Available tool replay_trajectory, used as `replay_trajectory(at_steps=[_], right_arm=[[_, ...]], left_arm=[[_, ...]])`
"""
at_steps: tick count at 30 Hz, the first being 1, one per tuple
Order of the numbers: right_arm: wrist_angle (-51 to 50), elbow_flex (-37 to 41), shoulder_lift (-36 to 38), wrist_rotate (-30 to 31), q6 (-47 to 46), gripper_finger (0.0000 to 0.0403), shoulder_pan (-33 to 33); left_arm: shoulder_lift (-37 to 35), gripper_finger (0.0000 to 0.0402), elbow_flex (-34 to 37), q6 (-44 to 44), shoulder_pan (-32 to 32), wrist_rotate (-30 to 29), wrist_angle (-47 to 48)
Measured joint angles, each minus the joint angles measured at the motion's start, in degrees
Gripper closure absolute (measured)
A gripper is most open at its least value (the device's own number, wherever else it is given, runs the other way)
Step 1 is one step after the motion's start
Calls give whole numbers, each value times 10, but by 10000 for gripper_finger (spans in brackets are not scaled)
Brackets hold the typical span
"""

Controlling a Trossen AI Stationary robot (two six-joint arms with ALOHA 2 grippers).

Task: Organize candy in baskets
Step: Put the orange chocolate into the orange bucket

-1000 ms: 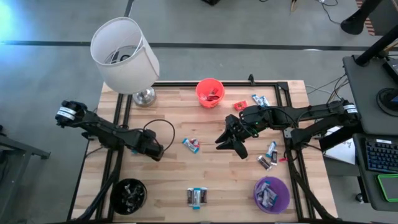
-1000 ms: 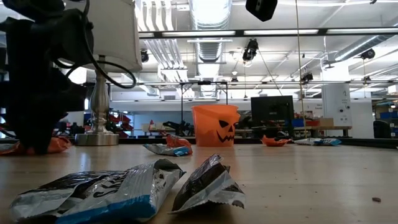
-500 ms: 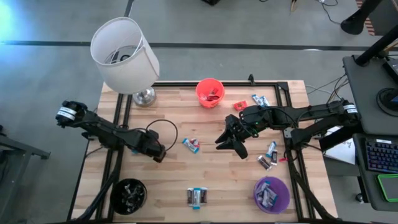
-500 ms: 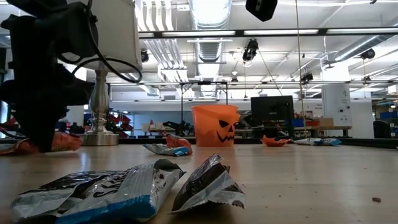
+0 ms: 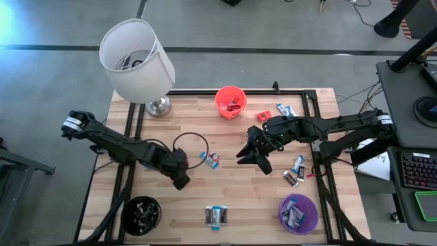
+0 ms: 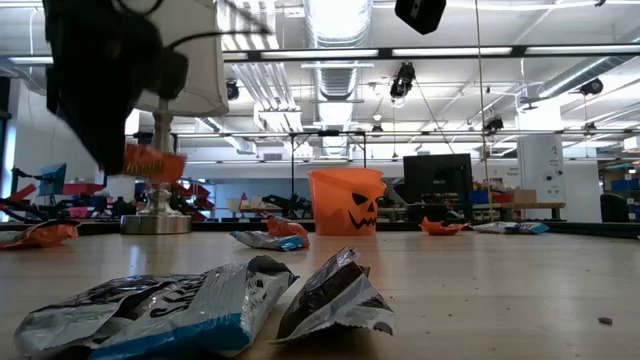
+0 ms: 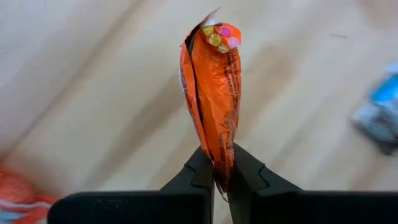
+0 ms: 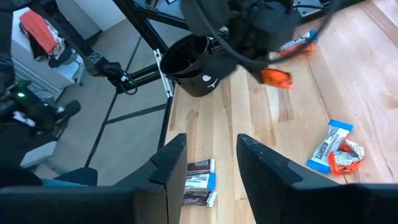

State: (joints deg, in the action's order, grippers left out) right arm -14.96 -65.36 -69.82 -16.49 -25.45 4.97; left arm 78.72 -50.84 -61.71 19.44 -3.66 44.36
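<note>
Overhead camera: straight down on the whole table [image 5: 225, 198], lamp [image 5: 136, 61] at upper left of frame. Table-level camera: low and level across the boards, wrappers [image 6: 200, 305] close at lower left, the orange bucket [image 6: 346, 201] mid-frame; that bucket [image 5: 231, 102] sits top centre from above. Left wrist camera: tight past its own fingers [image 7: 198, 177] onto an orange candy [image 7: 214, 99]. Right wrist camera: looks across the table to the black bucket [image 8: 193, 65], lower left from overhead [image 5: 141, 214].
</note>
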Motion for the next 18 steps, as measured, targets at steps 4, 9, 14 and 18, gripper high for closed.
replay_trajectory(at_steps=[4, 9, 14, 18], right_arm=[[-4, 0, 0, 0, 5, 271, 0], [-7, 0, -5, 0, 36, 266, 0], [-2, 0, -31, 0, 71, 246, 3], [20, 0, -59, 0, 101, 225, 10]], left_arm=[[0, 400, -49, 20, 19, 2, 0], [0, 400, -107, 46, 29, 1, -1], [0, 400, -149, 83, 29, -3, -29], [10, 401, -179, 125, 29, -2, -55]])
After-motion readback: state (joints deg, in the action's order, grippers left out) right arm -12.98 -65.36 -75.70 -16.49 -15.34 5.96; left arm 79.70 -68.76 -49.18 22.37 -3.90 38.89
